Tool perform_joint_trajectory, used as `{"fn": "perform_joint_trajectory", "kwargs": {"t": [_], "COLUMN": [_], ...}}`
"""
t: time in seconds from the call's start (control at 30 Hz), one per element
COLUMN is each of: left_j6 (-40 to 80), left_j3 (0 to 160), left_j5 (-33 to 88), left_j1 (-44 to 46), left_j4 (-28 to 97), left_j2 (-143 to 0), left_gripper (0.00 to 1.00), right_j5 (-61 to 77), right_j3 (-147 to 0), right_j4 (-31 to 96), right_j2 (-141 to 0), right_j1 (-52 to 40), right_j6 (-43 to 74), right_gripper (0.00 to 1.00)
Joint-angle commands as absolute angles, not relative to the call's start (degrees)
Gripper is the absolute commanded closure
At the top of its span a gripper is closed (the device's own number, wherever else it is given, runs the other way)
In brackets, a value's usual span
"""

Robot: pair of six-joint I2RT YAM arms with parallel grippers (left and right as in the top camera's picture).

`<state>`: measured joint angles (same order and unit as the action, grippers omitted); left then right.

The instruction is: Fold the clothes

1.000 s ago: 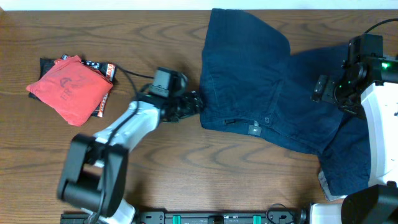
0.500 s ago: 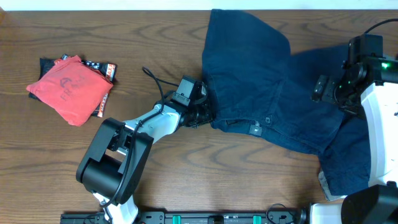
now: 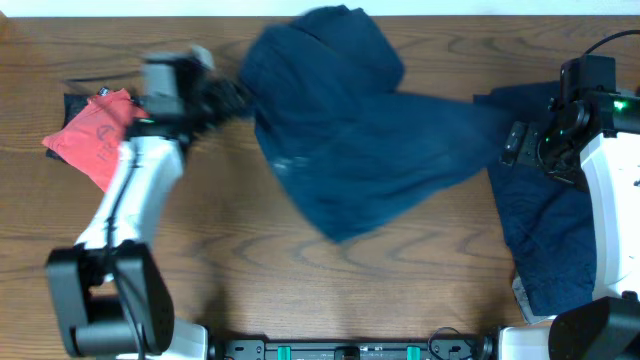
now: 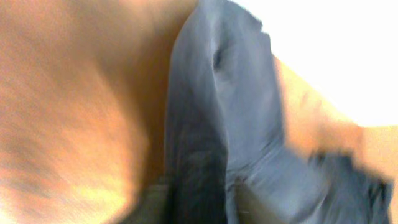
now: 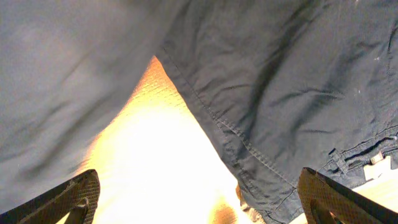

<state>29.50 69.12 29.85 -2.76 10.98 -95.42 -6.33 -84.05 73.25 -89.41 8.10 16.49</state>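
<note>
A large navy garment [image 3: 360,140] stretches across the middle of the table, motion-blurred. Its left edge is at my left gripper [image 3: 228,97], which is shut on it; the left wrist view shows blurred navy cloth [image 4: 217,124] running into the jaws. A second navy garment [image 3: 545,240] lies at the right, partly under my right arm. My right gripper [image 3: 515,143] hovers over the right end of the cloth. In the right wrist view its fingers [image 5: 199,199] are wide open and empty above seamed navy cloth [image 5: 298,81].
A red pouch [image 3: 100,140] lies on dark packets at the far left, close beside my left arm. Bare wooden table [image 3: 300,290] runs along the front. The table's back edge is close behind the garment.
My left gripper has swung from the garment's left edge up and far to the left, dragging the top garment with it. This uncovers the second garment at the right. The right arm has not moved.
</note>
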Motion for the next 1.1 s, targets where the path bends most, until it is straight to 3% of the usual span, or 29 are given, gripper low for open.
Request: {"fn": "perform_joint_trajectory", "kwargs": {"t": [0.0,0.33,0.5,0.6,0.8,1.07], "left_j6": [28.29,22.81,30.98,39.46,68.12,83.77], "left_j3": [70.43,68.47,66.5,63.88,54.83,44.27], "left_j5": [35.7,33.39,24.73,23.97,18.28,17.96], "left_j1": [-4.38,3.53,8.56,11.6,19.16,28.4], "left_j4": [15.44,53.12,63.35,62.04,54.3,31.7], "left_j2": [-94.7,-94.72,-94.67,-93.58,-88.05,-87.37], "left_gripper": [0.02,0.02,0.02,0.02,0.02,0.02], "right_j5": [-7.25,-7.05,-7.05,-7.05,-7.05,-5.67], "right_j3": [-84.68,-84.68,-84.68,-84.68,-84.68,-84.68], "right_j4": [73.23,73.25,73.08,73.03,73.06,72.93], "right_j2": [-89.25,-89.25,-89.25,-89.25,-89.25,-89.25], "right_j1": [8.62,8.62,8.62,8.62,8.62,8.62], "right_j6": [15.81,15.81,15.81,15.81,15.81,15.79], "right_gripper": [0.01,0.01,0.01,0.01,0.01,0.01]}}
